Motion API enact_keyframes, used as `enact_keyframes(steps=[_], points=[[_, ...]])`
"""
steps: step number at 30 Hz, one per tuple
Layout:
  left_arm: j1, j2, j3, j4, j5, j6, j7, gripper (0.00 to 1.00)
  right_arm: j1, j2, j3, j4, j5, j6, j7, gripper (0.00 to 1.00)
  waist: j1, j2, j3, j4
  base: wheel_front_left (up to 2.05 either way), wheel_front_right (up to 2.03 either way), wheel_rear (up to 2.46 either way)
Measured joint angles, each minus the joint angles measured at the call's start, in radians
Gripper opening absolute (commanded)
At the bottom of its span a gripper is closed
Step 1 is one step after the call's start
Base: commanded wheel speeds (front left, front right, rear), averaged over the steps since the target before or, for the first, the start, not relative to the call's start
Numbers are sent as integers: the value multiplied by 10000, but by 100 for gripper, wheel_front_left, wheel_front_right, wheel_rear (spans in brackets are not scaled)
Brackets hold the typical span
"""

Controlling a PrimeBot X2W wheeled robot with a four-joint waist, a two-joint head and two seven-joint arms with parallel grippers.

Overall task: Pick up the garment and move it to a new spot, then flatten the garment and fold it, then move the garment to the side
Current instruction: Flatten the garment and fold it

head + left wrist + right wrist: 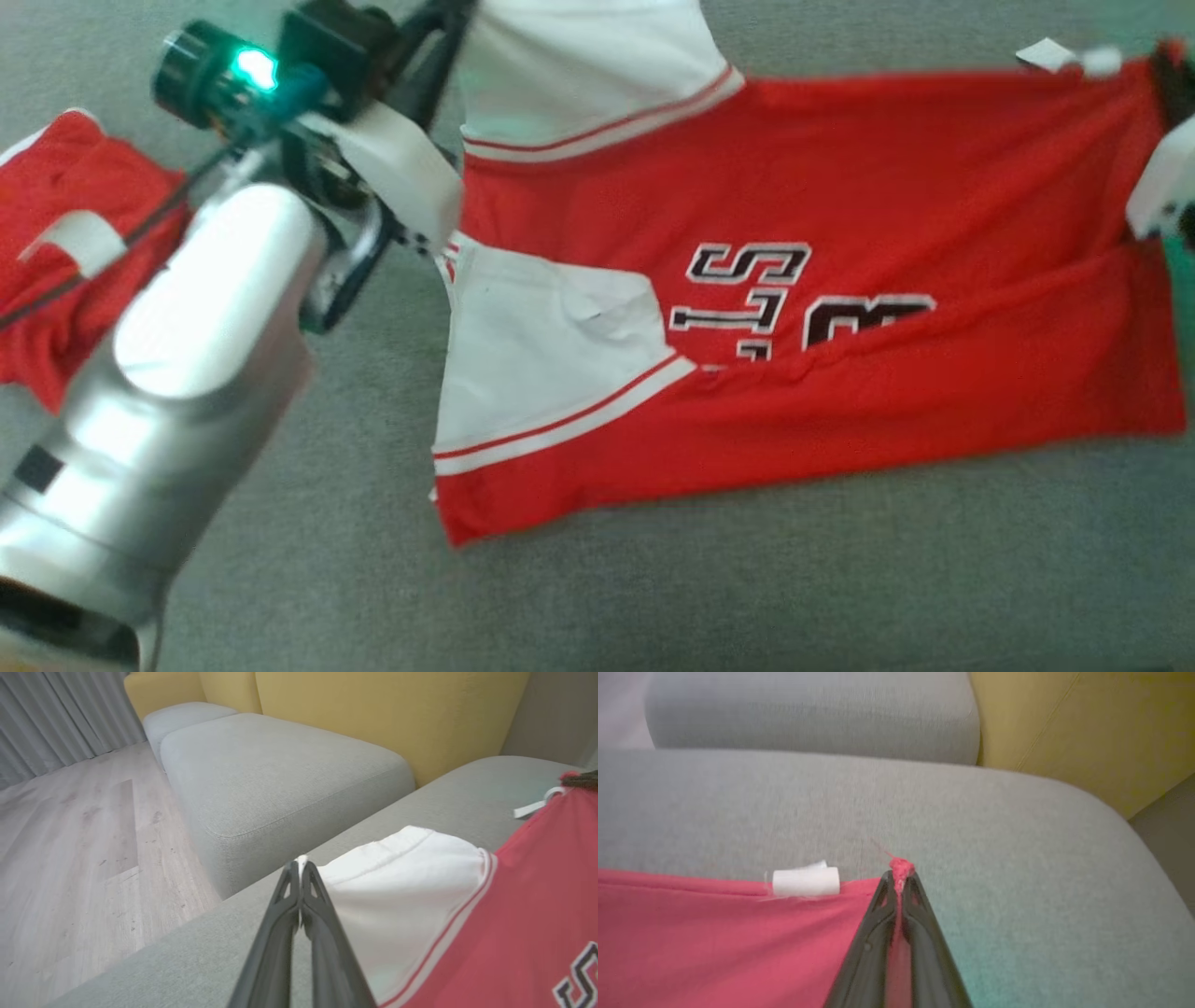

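Observation:
The garment (887, 168) is a red jersey with white sleeves and black-and-white lettering, spread sideways on the grey sofa cushion (747, 579). Its lower long edge is folded up over part of the lettering. My left gripper (446, 28) is at the top left, shut on the edge of the far white sleeve (402, 882), with a bit of white cloth showing at its tips (300, 862). My right gripper (1169, 65) is at the far right, shut on the red hem corner (900, 865), beside a white label (805, 882).
A second red cloth (56, 233) with a white tag lies at the left, under my left forearm (187, 345). Beyond the cushion are another grey seat (280, 774), yellow backrests (397, 714), a wooden floor (70, 858) and grey curtains (56, 714).

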Motion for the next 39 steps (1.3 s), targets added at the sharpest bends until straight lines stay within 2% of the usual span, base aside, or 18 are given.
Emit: enact_keyframes(steps=[9, 12, 16, 22, 28, 30, 34, 39], points=[[-1519, -56, 481, 1628, 443, 428, -1290, 0, -1287, 105, 184, -516, 1114, 0, -1106, 0, 1, 0, 213, -493, 0, 0, 0], [-2156, -395, 566, 2426, 644, 600, -2088, 0, -1629, 107, 311, -591, 1260, 0, -1753, 0, 1, 0, 320, -582, 0, 0, 0], [-2491, -729, 573, 3179, 694, 596, -2740, 0, -1752, 109, 523, -548, 1438, 0, -2199, 0, 0, 0, 336, -565, 0, 0, 0], [-2431, -978, 336, 3900, 694, 207, -3156, 0, -1648, 33, 1047, -430, 2057, 0, -2349, 0, 0, 0, 207, -388, 0, 0, 0], [-1764, -991, -8, 3952, 598, -297, -3162, 0, -882, -412, 1718, -598, 2907, 0, -2318, 0, -1, 0, -184, -138, 0, 0, 0], [-1595, -968, -90, 3887, 577, -345, -3108, 0, -711, -510, 1837, -652, 3070, 0, -2274, 0, 0, 0, -271, -100, 0, 0, 0], [-822, -849, -293, 3367, 301, -658, -2585, 0, -99, -936, 2349, -892, 3620, 0, -1967, 0, -1, 0, -658, 32, 0, 0, 0], [391, -456, -794, 2226, -249, -1001, -1317, 0, 616, -1492, 3131, -1248, 4138, 0, -1377, 0, -2, 0, -1124, 170, 0, 0, 0]])
